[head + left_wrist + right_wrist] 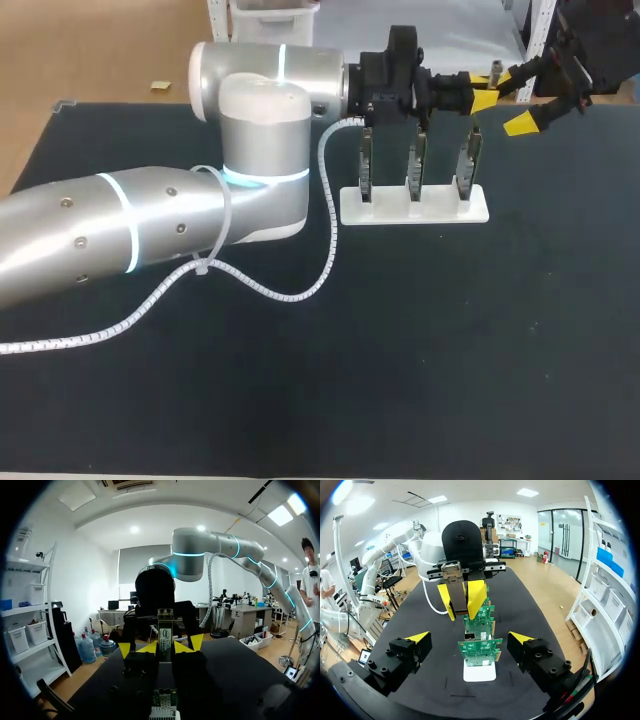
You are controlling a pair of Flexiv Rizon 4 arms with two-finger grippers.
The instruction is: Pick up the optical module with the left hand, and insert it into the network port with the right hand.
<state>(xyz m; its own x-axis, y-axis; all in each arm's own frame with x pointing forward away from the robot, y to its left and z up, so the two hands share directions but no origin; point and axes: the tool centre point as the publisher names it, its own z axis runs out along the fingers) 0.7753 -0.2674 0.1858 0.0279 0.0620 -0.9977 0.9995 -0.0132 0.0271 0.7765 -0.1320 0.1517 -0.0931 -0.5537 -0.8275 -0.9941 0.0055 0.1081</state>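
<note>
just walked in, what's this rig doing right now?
The left claw is shut on the optical module, holding it up by the row of circuit boards on the white stand. The right claw faces it, open and clear of the module. No handover or insertion yet.

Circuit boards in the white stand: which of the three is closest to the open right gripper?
The board at the row's right end in the head view; the right gripper is just beyond it, the other two farther left.
</note>
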